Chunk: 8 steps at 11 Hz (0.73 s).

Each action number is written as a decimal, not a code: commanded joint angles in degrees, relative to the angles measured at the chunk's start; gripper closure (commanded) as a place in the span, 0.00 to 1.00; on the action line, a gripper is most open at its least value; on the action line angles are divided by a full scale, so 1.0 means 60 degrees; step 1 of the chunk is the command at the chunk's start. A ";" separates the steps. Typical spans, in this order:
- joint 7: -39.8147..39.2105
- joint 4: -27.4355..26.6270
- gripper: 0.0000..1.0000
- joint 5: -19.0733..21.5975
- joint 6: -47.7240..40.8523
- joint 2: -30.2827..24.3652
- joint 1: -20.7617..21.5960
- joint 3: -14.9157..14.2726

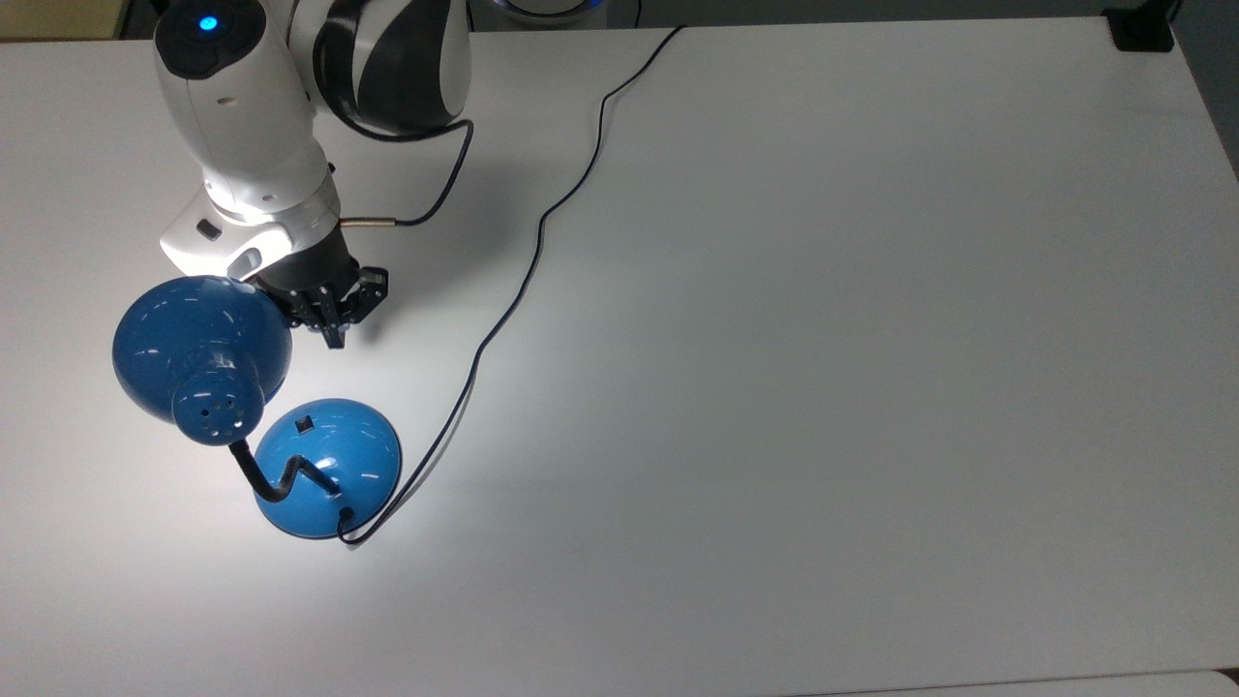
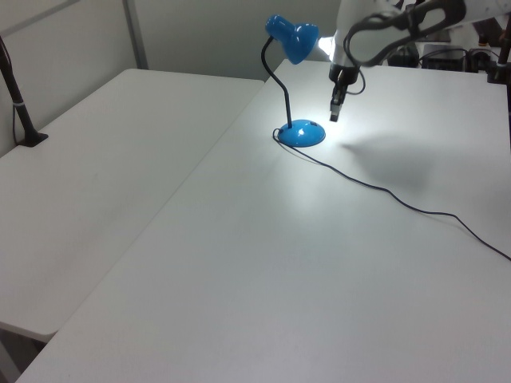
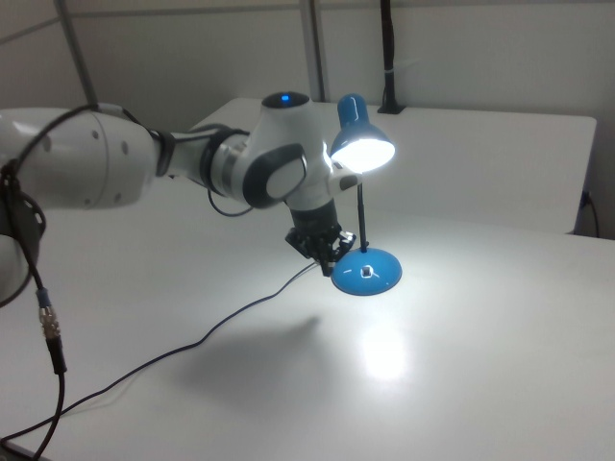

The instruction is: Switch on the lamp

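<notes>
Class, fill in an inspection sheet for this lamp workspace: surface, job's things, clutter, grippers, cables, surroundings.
Surface: white table, bright pool of light near the lamp.
Job's things: glossy blue desk lamp lit, shade glowing in the right view; small black switch on its domed base.
Clutter: nothing seen.
Grippers: black two-finger gripper shut, above the table, apart from the base.
Cables: thin black cord trails from the base across the table.
Surroundings: second white table alongside.

Hand (image 1: 332, 332) downward, fingers seemingly together

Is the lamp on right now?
On. In the right view the lamp shade glows bright and throws a light patch on the table.
</notes>
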 commanded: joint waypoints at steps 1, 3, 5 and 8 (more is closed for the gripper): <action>-0.0272 -0.0215 0.86 0.0237 -0.3035 -0.1702 0.0123 0.0011; -0.0097 -0.0230 0.05 0.0281 -0.4312 -0.2610 0.0327 0.0011; 0.0137 -0.0230 0.00 0.0266 -0.4902 -0.3256 0.0837 -0.0003; 0.1995 -0.0433 0.00 0.0281 -0.5126 -0.4165 0.1206 0.0011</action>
